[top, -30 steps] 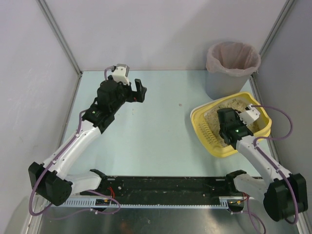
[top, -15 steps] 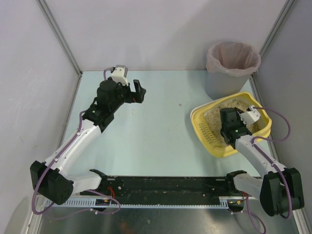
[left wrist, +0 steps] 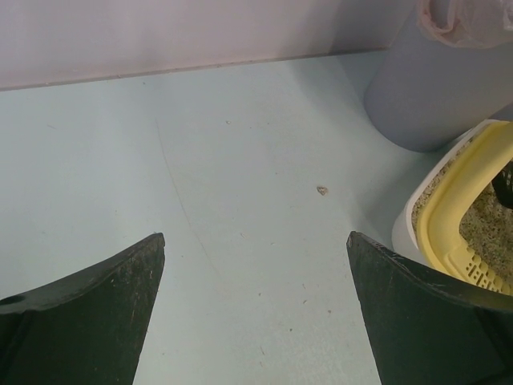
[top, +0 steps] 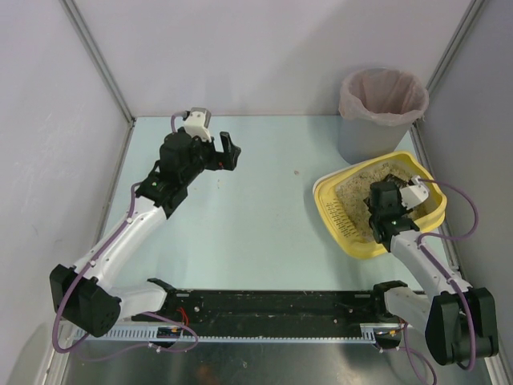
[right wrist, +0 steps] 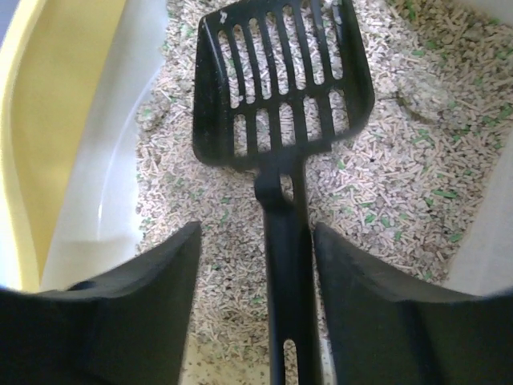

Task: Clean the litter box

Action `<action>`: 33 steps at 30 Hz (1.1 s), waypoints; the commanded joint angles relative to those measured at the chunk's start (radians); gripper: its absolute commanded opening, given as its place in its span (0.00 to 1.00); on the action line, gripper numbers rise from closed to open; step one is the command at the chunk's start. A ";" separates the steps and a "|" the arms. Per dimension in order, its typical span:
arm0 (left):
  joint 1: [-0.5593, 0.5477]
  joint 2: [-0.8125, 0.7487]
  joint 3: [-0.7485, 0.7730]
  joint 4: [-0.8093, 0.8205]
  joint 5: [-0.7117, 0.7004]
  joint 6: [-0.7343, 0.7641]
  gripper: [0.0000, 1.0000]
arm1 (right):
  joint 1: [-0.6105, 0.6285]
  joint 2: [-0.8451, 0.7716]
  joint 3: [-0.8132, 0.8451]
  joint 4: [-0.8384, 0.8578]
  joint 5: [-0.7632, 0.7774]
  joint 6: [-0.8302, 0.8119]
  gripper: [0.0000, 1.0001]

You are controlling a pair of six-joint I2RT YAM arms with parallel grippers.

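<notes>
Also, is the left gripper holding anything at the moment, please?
No, the left gripper stands wide open above the table, with nothing between its fingers.

The pale green counter carries a grey bin in its far right corner (a pink bag lines it). The yellow litter box sits just beside the bin, on its near side. One small crumb lies on the bare surface, left of the box. A black rail runs along the near edge.
</notes>
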 commanded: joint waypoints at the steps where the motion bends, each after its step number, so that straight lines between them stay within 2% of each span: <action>1: 0.006 -0.034 -0.005 0.035 0.030 -0.010 1.00 | -0.002 -0.031 0.003 0.064 -0.013 -0.029 0.68; 2: 0.006 -0.035 -0.005 0.033 0.031 -0.010 1.00 | -0.002 -0.034 0.003 0.070 -0.018 -0.031 0.73; 3: 0.006 -0.035 -0.005 0.035 0.030 -0.009 1.00 | -0.002 -0.037 0.003 0.073 -0.023 -0.042 0.84; 6: 0.006 -0.039 -0.005 0.035 0.028 -0.007 1.00 | -0.002 -0.046 0.003 0.088 -0.039 -0.063 0.90; 12: 0.007 -0.036 -0.004 0.033 0.033 -0.009 1.00 | 0.010 -0.120 0.003 0.130 -0.076 -0.178 0.91; 19: 0.045 -0.005 0.002 0.036 0.077 -0.052 1.00 | -0.025 -0.147 0.010 0.234 -0.243 -0.365 0.88; 22: 0.078 0.005 0.001 0.033 0.073 -0.058 1.00 | -0.068 -0.143 0.029 0.216 -0.257 -0.390 0.88; 26: 0.156 0.019 0.007 0.035 0.147 -0.064 1.00 | -0.152 -0.155 0.090 0.142 -0.328 -0.421 0.88; 33: 0.176 -0.034 -0.008 0.076 0.128 0.014 1.00 | -0.160 -0.290 0.171 0.156 -0.365 -0.628 0.89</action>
